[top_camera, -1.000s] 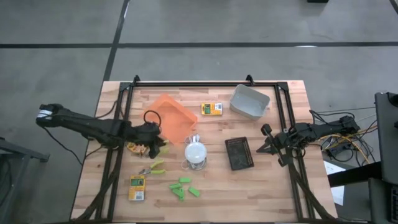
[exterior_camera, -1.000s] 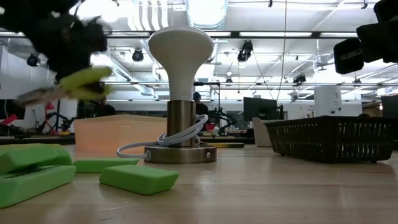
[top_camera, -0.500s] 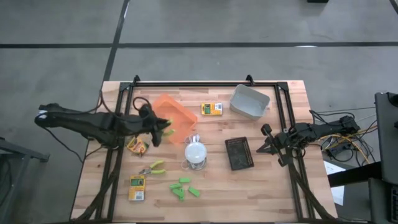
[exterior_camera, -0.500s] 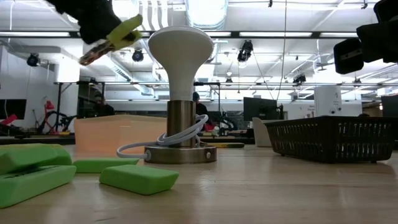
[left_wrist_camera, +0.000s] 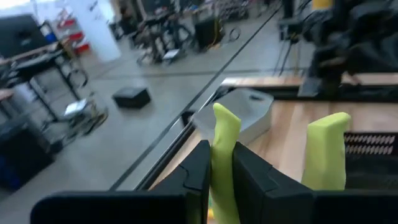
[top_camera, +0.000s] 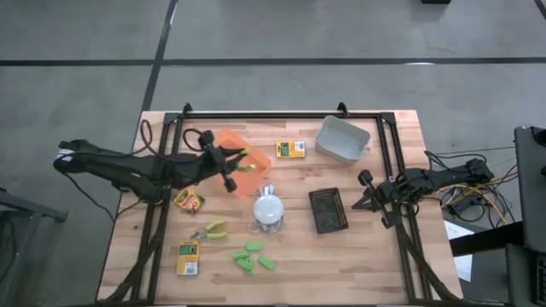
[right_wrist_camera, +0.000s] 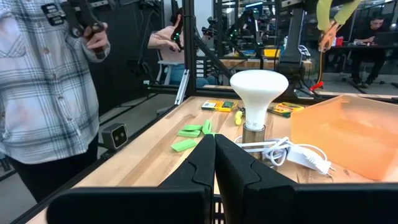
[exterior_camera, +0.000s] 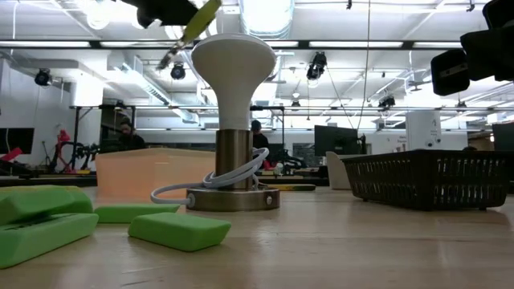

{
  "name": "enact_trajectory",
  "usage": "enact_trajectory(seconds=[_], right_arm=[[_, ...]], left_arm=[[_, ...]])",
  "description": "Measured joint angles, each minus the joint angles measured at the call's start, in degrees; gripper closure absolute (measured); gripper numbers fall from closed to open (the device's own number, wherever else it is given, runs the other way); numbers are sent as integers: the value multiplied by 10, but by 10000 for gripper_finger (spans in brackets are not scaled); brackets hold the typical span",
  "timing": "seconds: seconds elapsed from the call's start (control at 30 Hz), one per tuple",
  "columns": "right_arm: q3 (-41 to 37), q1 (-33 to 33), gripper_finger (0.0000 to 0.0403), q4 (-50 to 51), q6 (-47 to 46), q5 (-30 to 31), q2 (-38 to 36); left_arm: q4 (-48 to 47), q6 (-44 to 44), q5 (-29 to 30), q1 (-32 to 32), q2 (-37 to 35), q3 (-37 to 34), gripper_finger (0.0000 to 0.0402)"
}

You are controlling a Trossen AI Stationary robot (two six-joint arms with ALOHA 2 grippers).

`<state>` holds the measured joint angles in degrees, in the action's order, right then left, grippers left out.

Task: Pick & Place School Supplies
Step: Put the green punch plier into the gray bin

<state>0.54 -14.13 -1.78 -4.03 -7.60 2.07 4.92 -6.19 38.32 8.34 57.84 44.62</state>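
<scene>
My left gripper (top_camera: 230,167) hangs above the orange tray (top_camera: 243,147), shut on a small tool with two yellow-green handles (top_camera: 242,162). In the low view the tool (exterior_camera: 193,26) is high up beside the white lamp's dome. On the table lie a second yellow-green-handled tool (top_camera: 210,228), printed boxes (top_camera: 290,149) (top_camera: 188,257), a small pack (top_camera: 188,200) and bright green chunks (top_camera: 253,258). My right gripper (top_camera: 367,191) waits shut at the table's right side, touching nothing. My left gripper pinches one of the tool's two handles (left_wrist_camera: 225,140) between its two fingers. The other handle (left_wrist_camera: 326,152) stands free beside the fingers. The gripper points about level toward the table's right side, and the tool is lifted clear, above the orange tray.
A white domed lamp (top_camera: 269,209) with its cord stands mid-table. A black mesh basket (top_camera: 328,211) lies to its right and a grey tray (top_camera: 343,139) at the far edge. A black frame (top_camera: 281,114) borders the table. A person in a plaid shirt (right_wrist_camera: 43,93) stands beyond the table.
My left gripper has risen and gone toward the table's far right, from beside the small pack to over the orange tray, rolling its wrist and levelling out. The tool has come up with it, lifted high and turned about. My right arm has kept still.
</scene>
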Motion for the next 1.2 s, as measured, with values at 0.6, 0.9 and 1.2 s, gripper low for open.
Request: enact_trajectory(seconds=[0.6, 0.9, 1.2], right_arm=[[0, 0, 394, -4, 26, -40, 3], [0, 0, 394, -5, 26, -40, 3], [0, 0, 394, -5, 28, -30, 3]], left_arm=[[86, -116, -65, -4, 132, 108, 353], [86, -132, -66, -14, 148, 128, 353], [86, -116, -65, -30, 148, 127, 353]])
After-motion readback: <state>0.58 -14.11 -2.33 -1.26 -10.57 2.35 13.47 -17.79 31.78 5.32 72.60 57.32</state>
